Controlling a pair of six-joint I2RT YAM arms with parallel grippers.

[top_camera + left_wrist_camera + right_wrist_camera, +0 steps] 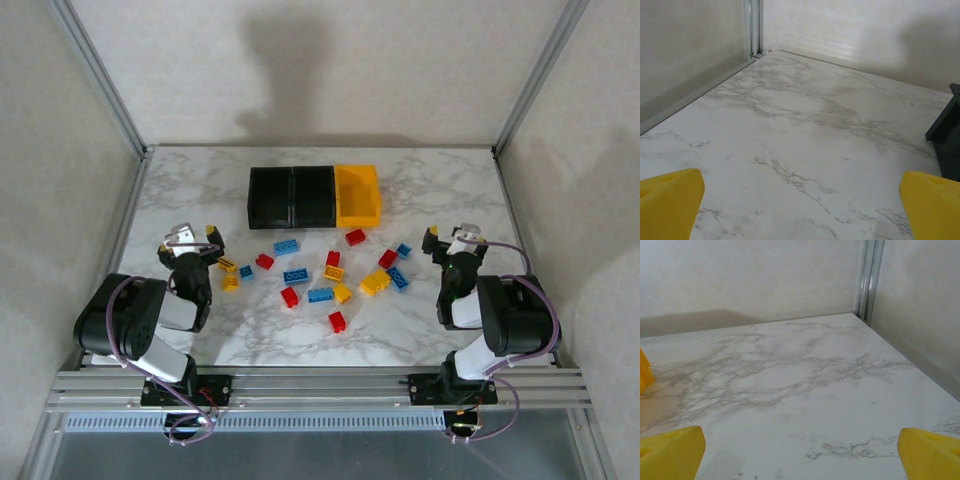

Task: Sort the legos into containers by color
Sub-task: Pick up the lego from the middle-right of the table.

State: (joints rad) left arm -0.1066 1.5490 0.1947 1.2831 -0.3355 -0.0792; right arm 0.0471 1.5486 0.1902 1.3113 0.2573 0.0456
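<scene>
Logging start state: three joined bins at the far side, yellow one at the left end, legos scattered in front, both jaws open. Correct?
One error: the yellow bin is at the right end of the row, the two black bins to its left, per the top external view. The rest holds: legos scattered in front, left gripper and right gripper jaws open.

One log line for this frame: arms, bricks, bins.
left end effector: open, empty | right end effector: open, empty | legos: all loose on table | containers: look empty
</scene>
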